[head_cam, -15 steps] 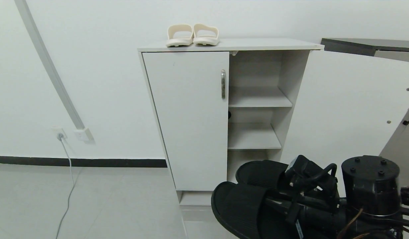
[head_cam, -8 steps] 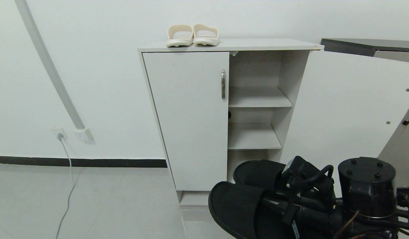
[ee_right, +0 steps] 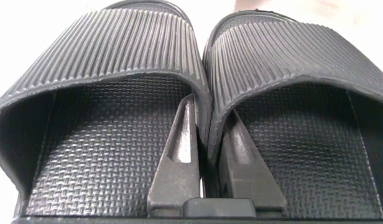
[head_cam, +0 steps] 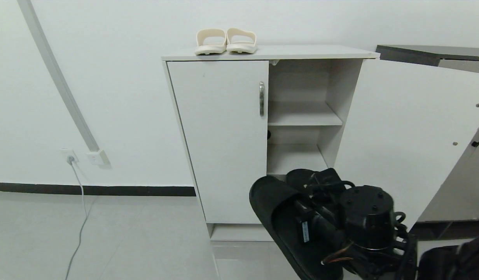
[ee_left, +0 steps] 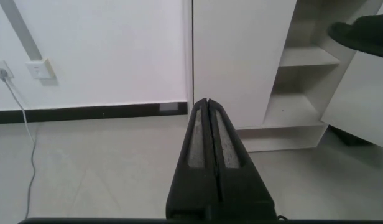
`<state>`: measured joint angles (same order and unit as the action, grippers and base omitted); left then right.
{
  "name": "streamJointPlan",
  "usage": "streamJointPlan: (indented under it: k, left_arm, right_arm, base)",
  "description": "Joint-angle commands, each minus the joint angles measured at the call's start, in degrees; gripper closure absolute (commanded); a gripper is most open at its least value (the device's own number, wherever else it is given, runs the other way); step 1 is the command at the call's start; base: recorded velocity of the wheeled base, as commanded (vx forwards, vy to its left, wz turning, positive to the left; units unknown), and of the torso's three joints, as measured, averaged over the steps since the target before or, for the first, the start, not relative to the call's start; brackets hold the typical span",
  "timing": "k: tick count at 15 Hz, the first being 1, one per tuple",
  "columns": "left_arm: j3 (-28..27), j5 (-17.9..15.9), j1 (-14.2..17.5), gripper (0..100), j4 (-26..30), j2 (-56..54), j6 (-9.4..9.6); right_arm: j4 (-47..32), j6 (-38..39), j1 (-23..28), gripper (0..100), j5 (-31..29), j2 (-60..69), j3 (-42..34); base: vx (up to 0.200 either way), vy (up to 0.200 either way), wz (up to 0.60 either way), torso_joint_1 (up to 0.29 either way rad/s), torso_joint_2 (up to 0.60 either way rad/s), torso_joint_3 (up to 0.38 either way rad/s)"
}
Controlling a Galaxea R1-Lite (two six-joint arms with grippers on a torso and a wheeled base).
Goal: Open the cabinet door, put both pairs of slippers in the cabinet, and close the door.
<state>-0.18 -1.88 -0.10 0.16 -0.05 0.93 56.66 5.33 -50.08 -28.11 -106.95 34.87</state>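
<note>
A pair of black slippers (head_cam: 276,208) hangs in front of the cabinet's lower opening, toes raised toward the bottom shelf (head_cam: 296,159). My right gripper (ee_right: 209,124) is shut on the slippers' two inner side walls (ee_right: 207,81), one finger inside each slipper. A cream pair of slippers (head_cam: 226,41) rests on the white cabinet's top (head_cam: 313,50). The right door (head_cam: 410,132) stands wide open; the left door (head_cam: 220,140) is closed. My left gripper (ee_left: 207,112) is shut on nothing, low over the floor and facing the cabinet (ee_left: 241,56).
Two bare shelves (head_cam: 303,116) sit inside the open half. A dark-topped light grey cabinet (head_cam: 434,54) stands right of the open door. A wall socket (head_cam: 70,156) with a cable (head_cam: 81,225) is at the left, with open floor beside it.
My right arm has carried the black slippers closer to the cabinet opening, and they now tilt more steeply. The cream pair and the doors have not moved.
</note>
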Motion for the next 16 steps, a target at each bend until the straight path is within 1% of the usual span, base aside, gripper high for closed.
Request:
streamJointPlan:
  k: [1,2,3,4,9,16]
  left_arm:
    - [0.01,0.03,0.01,100,0.02,0.14,0.04]
    - [0.01,0.03,0.01,100,0.02,0.14,0.04]
    - [0.01,0.03,0.01,100,0.02,0.14,0.04]
    - [0.01,0.03,0.01,100,0.02,0.14,0.04]
    - [0.01,0.03,0.01,100,0.02,0.14,-0.05]
    - [0.01,0.03,0.01,100,0.02,0.14,-0.05]
  right_arm:
    - [0.73,3.11,-1.34,100,-10.47,-12.06,9.78]
    - [0.38,5.04,-0.99,100,-15.04,-14.69,13.12]
    - [0.29,5.83,-0.63,100,-19.09,-16.63,14.79]
    - [0.29,5.92,-0.55,100,-20.93,-17.15,14.97]
    - [0.2,5.92,0.51,100,-21.11,-17.42,16.11]
    - [0.29,5.92,1.56,100,-21.11,-19.09,16.02]
  base:
    - [0.0,0.0,0.0,0.0,0.0,0.0]
    - [0.0,0.0,0.0,0.0,0.0,0.0]
    - [0.0,0.0,0.0,0.0,0.0,0.0]
    - [0.0,0.0,0.0,0.0,0.0,0.0]
    - [0.0,0.0,0.0,0.0,0.0,0.0]
    - [0.0,-0.2,0.0,0.006,0.0,0.004]
